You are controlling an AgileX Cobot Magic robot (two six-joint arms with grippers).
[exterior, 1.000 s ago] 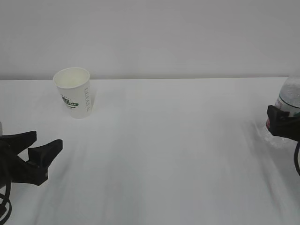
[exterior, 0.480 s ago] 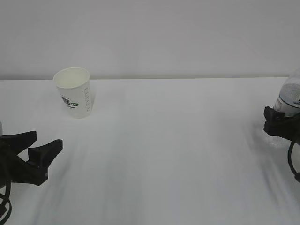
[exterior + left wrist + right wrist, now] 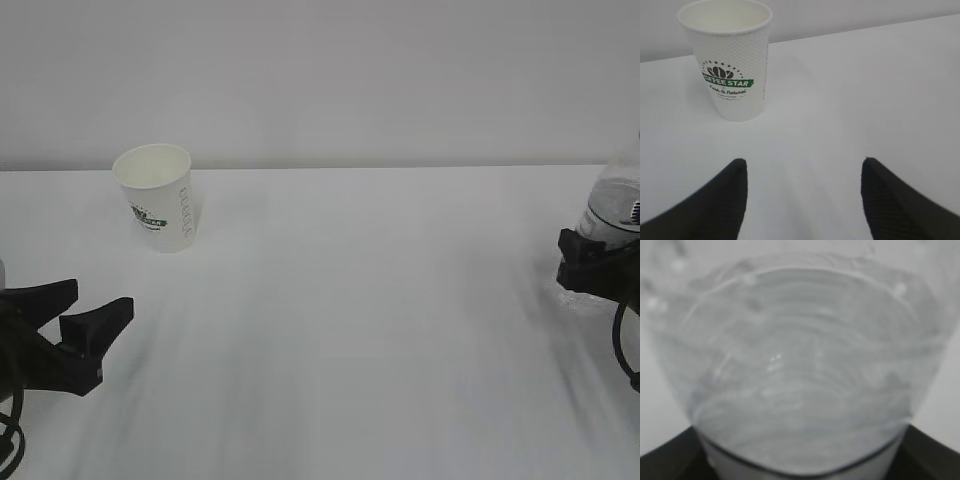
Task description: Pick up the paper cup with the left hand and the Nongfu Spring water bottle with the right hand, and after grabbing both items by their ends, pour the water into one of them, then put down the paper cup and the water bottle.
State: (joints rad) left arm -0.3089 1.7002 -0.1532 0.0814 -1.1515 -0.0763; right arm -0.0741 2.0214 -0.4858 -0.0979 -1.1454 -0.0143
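The white paper cup (image 3: 160,200) with a dark green logo stands upright at the back left; in the left wrist view the paper cup (image 3: 727,65) is ahead and left of my fingers. My left gripper (image 3: 100,300) (image 3: 803,162) rests low near the left edge, open, with only bare table between its fingertips. At the right edge my right gripper (image 3: 590,262) (image 3: 800,460) has its fingers against both sides of the clear ribbed Nongfu Spring water bottle (image 3: 612,210) (image 3: 800,365), which fills that wrist view. I cannot make out the water inside the blurred bottle.
A white table (image 3: 350,330) runs to a plain pale wall behind. A faint wet or reflective smear (image 3: 572,295) lies under the bottle. Black cables trail from both arms at the picture's edges.
The right gripper has closed in on the bottle, and the bottle shows at about the same height in the exterior view as a second ago. The left arm and the cup have stayed still.
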